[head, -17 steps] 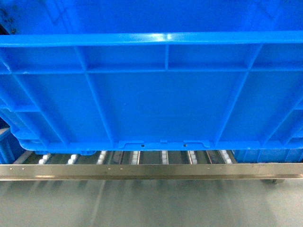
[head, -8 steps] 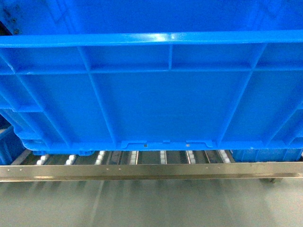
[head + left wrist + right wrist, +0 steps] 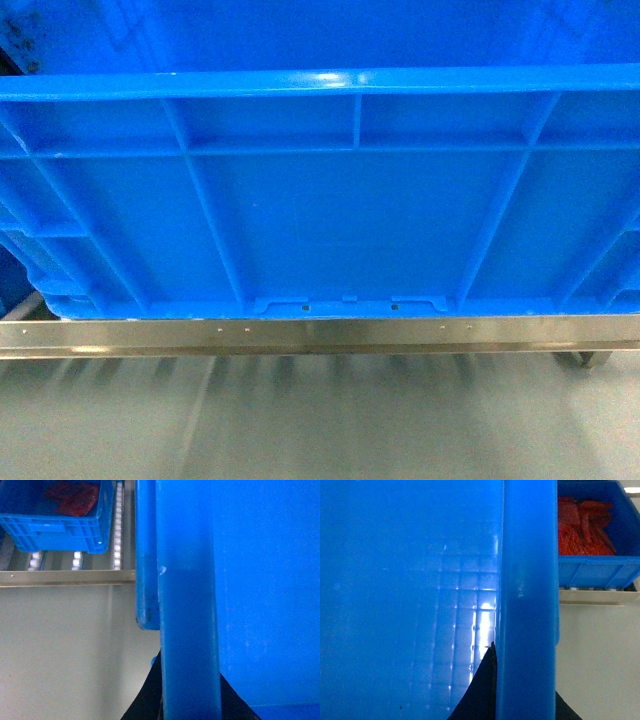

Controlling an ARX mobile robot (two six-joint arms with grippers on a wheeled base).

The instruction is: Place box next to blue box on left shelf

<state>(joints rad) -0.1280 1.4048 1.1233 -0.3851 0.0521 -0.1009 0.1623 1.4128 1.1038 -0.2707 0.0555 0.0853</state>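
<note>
The box [image 3: 320, 200], a large bright blue ribbed crate, fills the head view, and its bottom edge sits level with the left shelf's metal front rail [image 3: 120, 335]. My left gripper [image 3: 190, 700] is shut on the box's left rim band [image 3: 187, 605], with a black finger [image 3: 145, 702] on either side. My right gripper [image 3: 525, 695] is likewise shut on the right rim band [image 3: 527, 580]. A smaller blue box [image 3: 55, 530] holding red items stands on the shelf rollers [image 3: 117, 530], to the left of the carried crate.
Another blue box [image 3: 597, 565] with red parts sits on the shelf at the crate's right side, behind the rail [image 3: 592, 597]. Grey floor [image 3: 320, 420] lies in front of the shelf. The crate hides the rollers in the head view.
The shelf rail has risen in the head view to meet the crate's bottom edge. The rollers seen under the crate earlier are now covered. Both grips are unchanged.
</note>
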